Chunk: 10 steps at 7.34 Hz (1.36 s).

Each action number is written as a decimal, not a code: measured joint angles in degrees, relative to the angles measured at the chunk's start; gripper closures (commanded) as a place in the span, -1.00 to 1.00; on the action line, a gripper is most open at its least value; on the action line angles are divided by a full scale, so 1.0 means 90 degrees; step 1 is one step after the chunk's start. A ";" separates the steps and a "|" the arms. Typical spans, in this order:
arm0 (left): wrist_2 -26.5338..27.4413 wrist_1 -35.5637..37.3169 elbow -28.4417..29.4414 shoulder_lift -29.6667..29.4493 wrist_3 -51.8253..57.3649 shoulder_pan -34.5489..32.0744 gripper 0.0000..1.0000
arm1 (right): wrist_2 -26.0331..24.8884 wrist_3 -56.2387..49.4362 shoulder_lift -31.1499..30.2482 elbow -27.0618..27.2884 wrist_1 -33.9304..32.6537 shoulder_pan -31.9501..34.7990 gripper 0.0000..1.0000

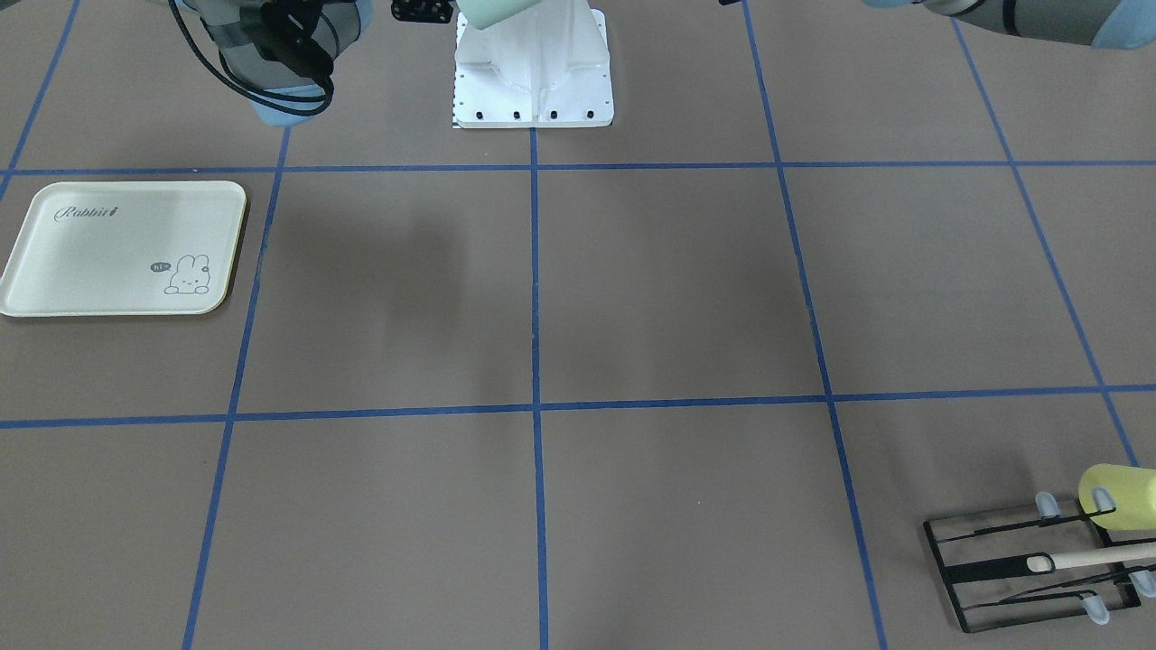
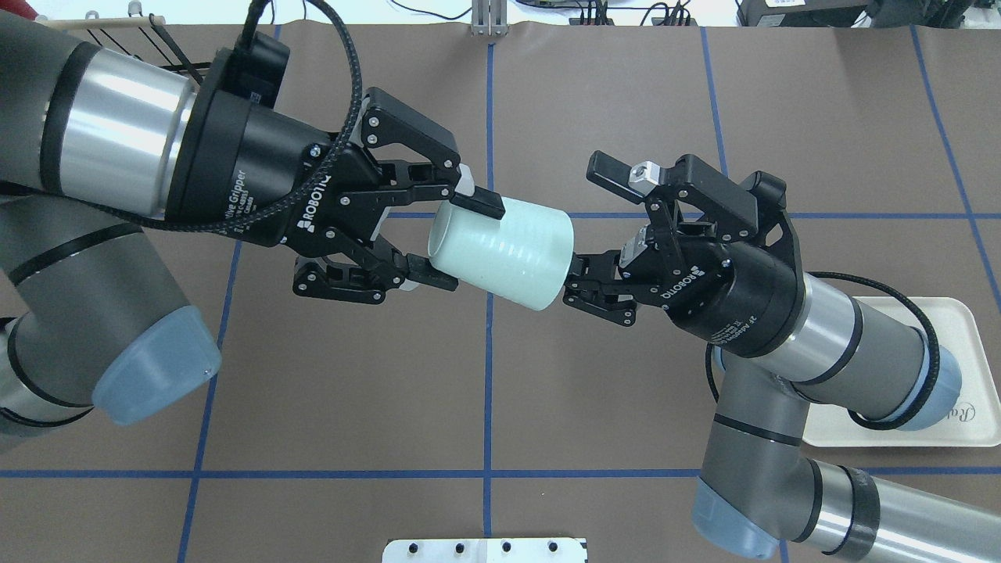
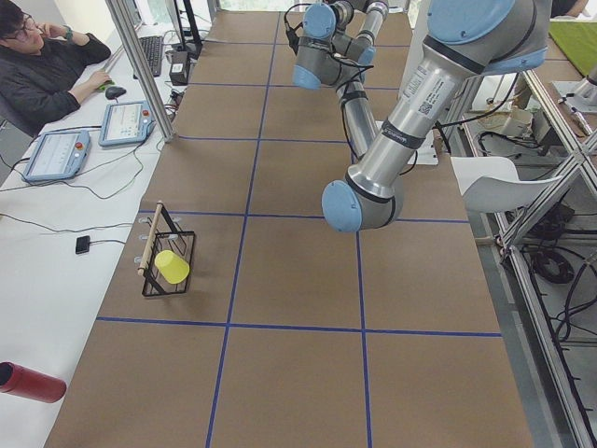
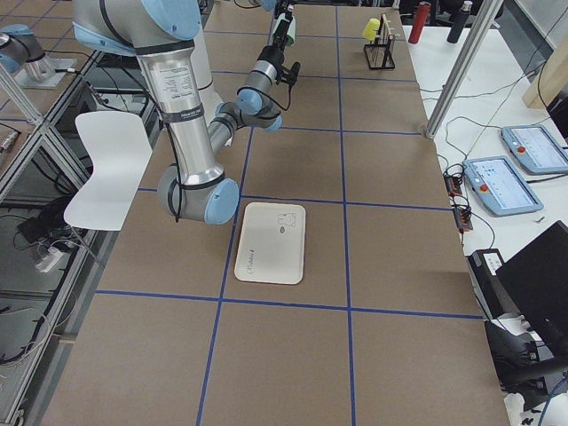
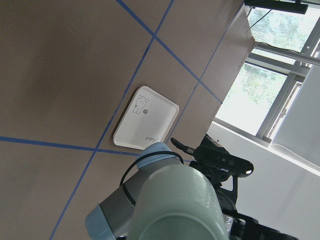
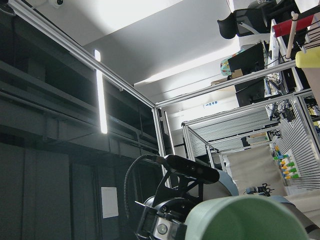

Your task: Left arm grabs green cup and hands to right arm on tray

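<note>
The pale mint-green cup (image 2: 504, 250) hangs on its side in the air between the two grippers, high over the table's middle. My left gripper (image 2: 453, 241) is shut on its base end, one finger on each side. My right gripper (image 2: 588, 228) is open at the cup's rim end: its lower finger reaches the rim and its upper finger stands well clear. The cup fills the bottom of the left wrist view (image 5: 175, 210) and of the right wrist view (image 6: 245, 220). The cream Rabbit tray (image 1: 122, 248) lies bare on the table on my right side, partly under the right arm (image 2: 970, 336).
A black wire rack (image 1: 1030, 560) with a yellow cup (image 1: 1120, 496) and a wooden bar stands at the far corner on my left side. The white robot base (image 1: 533, 72) is at my table edge. An operator (image 3: 47, 65) sits beyond the far edge.
</note>
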 measured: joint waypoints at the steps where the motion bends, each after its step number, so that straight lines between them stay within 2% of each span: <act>1: -0.0006 -0.0004 -0.0005 0.0000 0.0008 0.0038 0.58 | -0.0003 -0.0003 0.0014 0.0000 -0.0017 -0.0001 -0.73; 4: -0.0020 -0.0008 -0.0017 0.0000 0.0020 0.0073 0.58 | -0.0003 -0.0034 0.0016 0.0001 -0.0025 -0.0002 -0.10; 5: -0.0020 -0.0007 -0.0016 0.0000 0.0025 0.0076 0.58 | 0.0001 -0.0074 0.0014 0.0001 -0.0025 -0.0002 0.02; 10: -0.0012 -0.0017 -0.0020 -0.0013 0.0013 0.0077 0.58 | 0.0041 -0.0190 -0.0001 -0.0001 -0.0023 -0.0047 0.14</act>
